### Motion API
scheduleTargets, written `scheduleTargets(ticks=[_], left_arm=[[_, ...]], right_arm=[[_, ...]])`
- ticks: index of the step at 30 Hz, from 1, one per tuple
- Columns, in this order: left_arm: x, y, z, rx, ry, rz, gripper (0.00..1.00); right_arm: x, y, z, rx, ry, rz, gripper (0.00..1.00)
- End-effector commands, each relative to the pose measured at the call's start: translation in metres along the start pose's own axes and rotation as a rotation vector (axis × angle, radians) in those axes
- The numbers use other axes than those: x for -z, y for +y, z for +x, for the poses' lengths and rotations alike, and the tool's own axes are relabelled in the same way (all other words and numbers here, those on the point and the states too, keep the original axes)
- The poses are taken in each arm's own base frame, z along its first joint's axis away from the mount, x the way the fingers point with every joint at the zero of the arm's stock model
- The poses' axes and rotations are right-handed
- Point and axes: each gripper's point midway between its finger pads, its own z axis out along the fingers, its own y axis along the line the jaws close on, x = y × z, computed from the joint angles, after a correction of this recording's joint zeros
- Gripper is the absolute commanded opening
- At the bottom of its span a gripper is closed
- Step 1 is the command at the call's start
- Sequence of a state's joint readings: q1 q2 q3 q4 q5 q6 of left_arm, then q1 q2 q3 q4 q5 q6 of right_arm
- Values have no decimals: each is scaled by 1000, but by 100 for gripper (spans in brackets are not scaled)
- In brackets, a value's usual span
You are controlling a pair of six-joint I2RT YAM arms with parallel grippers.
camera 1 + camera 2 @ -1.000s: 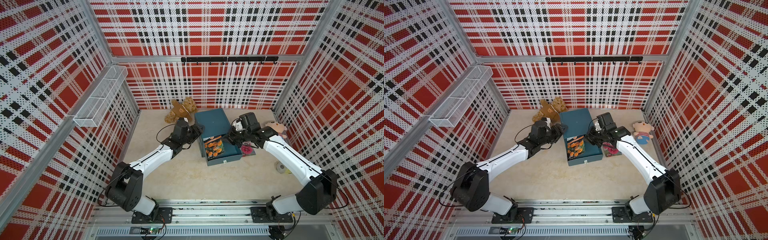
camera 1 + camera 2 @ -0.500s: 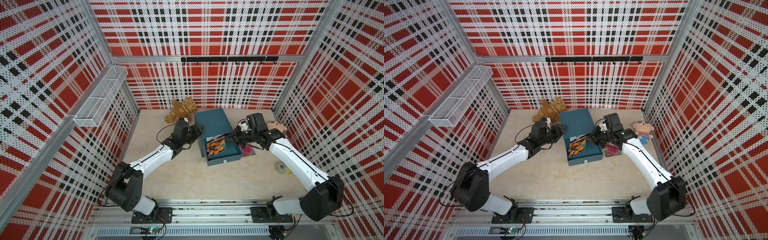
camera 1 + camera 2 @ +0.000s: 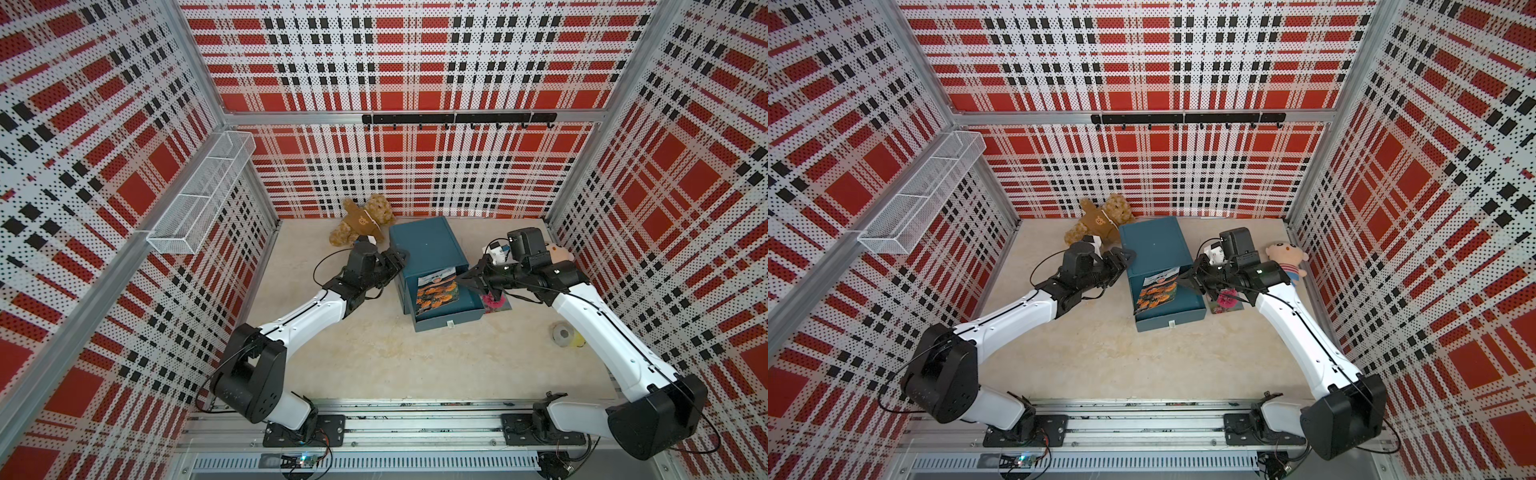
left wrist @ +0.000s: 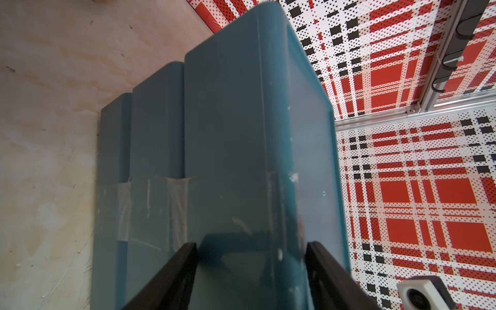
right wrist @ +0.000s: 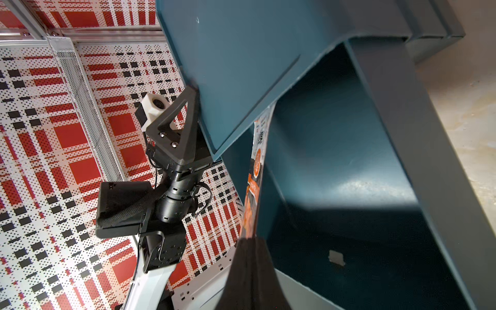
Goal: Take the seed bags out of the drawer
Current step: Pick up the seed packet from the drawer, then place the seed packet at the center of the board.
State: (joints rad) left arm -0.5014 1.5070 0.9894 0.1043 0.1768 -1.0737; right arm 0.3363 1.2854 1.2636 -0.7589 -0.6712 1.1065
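The right claw point(image 3: 461, 279) is pinching together on the orange seed bag point(image 3: 437, 291), gripping it by the corner nearest the right arm. In both top views the bag is tilting over the open drawer point(image 3: 451, 321), with its flower picture facing up and the rest of it stretching away from the claw toward the drawer's far side. In the right wrist view the bag point(image 5: 253, 188) is showing almost edge-on. It is running straight out from the closed fingertips point(image 5: 243, 257), and its white-labelled end is reaching under the overhang of the blue cabinet point(image 5: 241, 53).

A pink seed bag point(image 3: 496, 301) is lying flat on the table point(image 3: 374, 353), just beside the drawer's outer wall and under the right arm, so it is already out.

The left claw point(image 3: 397, 259) is clamping the cabinet's upper side edge. In the left wrist view the blue plastic is filling the gap between its two black fingers point(image 4: 171, 268), and the right wrist view shows one finger point(image 5: 185, 120) lying against the cabinet top. This claw is well apart from both bags.
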Motion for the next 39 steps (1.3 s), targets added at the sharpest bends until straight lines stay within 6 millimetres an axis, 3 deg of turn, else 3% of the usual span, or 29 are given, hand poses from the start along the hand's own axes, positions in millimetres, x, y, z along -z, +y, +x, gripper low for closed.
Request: scheduleTargets(ticks=[1,12,26,33,39], left_arm=[[-5,20,20,6,61,-62,68],[-5,21,19,2,58,-72,68],[-9,20,20,-1,66,-74,68],[-10,18,17,-3,63,-69,68],[-11,18,17,-1,66,-68,68]], right_arm=[[16,15,8,69,8,-41,0],[65,47,1,177,-67,-181,0],[142,60,-67,210,-293,-311,0],[161,23,-115,220,-405,-227,0],[151,-37,-156,216,-479,-14,0]])
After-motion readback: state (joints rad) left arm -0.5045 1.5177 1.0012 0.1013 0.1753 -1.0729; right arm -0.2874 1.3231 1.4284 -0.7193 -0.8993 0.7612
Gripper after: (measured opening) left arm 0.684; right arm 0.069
